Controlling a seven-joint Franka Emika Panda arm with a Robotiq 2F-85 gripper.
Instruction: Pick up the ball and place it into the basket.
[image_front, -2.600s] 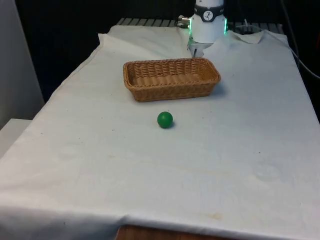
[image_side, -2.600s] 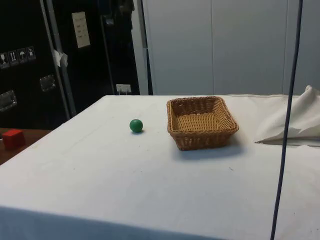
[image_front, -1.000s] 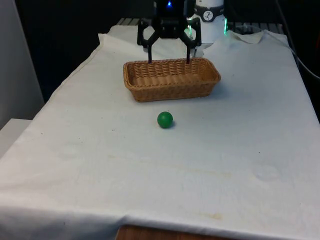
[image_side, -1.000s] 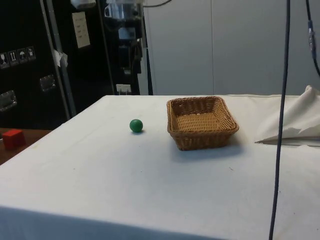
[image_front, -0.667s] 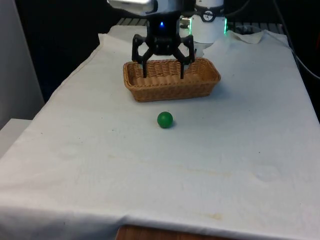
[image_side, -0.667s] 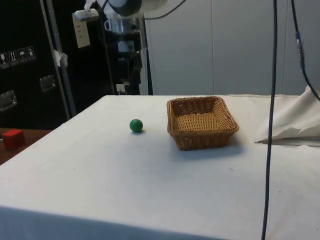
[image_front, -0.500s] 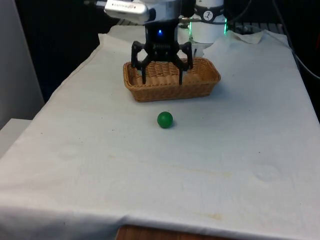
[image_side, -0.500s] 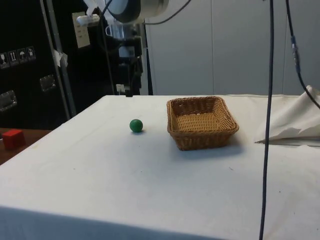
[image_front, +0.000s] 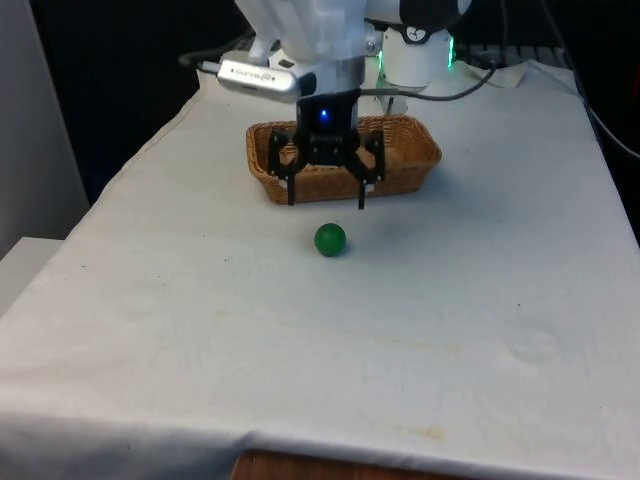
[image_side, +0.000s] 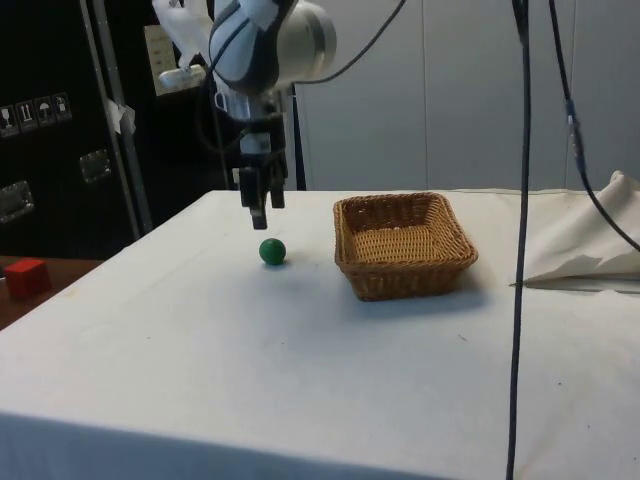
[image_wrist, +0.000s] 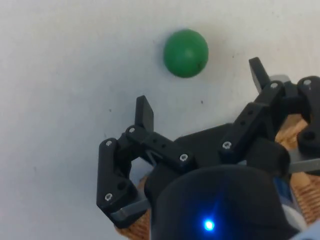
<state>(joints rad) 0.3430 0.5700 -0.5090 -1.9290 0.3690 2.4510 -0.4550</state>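
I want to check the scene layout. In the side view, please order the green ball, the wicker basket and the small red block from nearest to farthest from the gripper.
1. Green ball: just below the gripper, on the cloth.
2. Wicker basket: beside the ball, toward the white wall.
3. Red block: off the table, by the dark cabinets.

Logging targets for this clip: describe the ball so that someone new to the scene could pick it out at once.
Start at the wicker basket on the white-clothed table. Just off its long side, on the cloth, lies the ball, with the open claw hanging above it. It is small, round, plain green, and the one loose item.
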